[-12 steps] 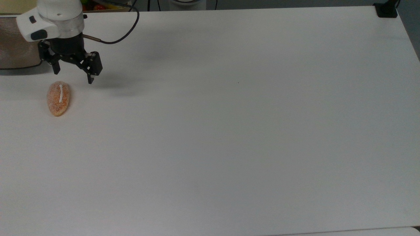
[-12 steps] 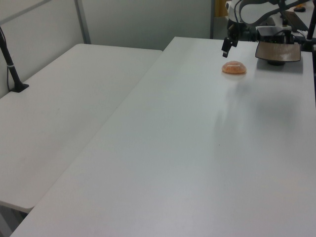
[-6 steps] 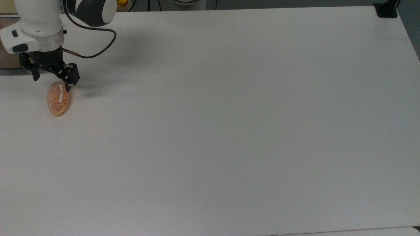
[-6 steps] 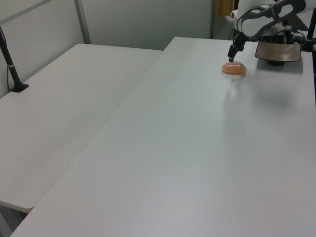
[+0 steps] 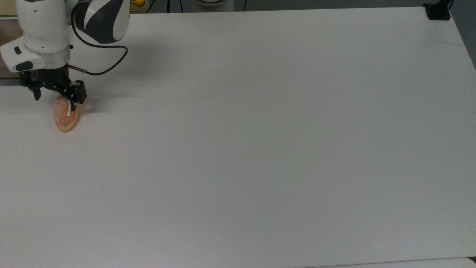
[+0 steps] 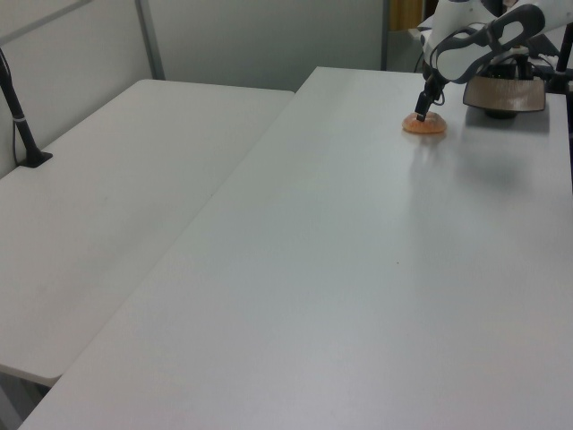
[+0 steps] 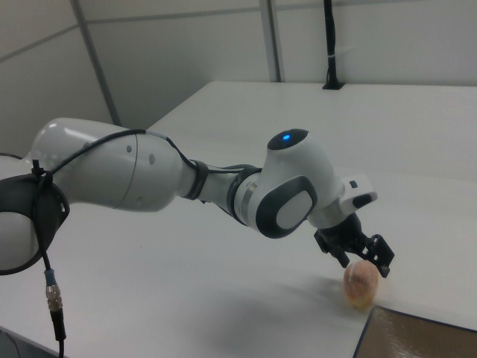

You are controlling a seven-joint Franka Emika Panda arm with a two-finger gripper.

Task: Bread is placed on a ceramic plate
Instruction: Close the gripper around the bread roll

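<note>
Near the top view's left table (image 5: pixel 260 149) edge, the open gripper (image 5: pixel 54 97) is straddling the bun's (image 5: pixel 65 118) upper end, plate (image 6: pixel 505 93) just beyond, and this soft, light, crushable bread is likely wanting a gentle pinch across its narrow middle.

One small oval orange-brown bread bun (image 5: pixel 65 118) with a sugary crust lies at the top view's 9 o'clock, and one glossy brown squarish ceramic plate (image 6: pixel 504 93) sits at the left view's 2 o'clock. One white robot arm (image 7: pixel 179 183) carries one black two-finger gripper (image 5: pixel 54 100). Two white tabletops (image 6: pixel 116 206) stand side by side.
</note>
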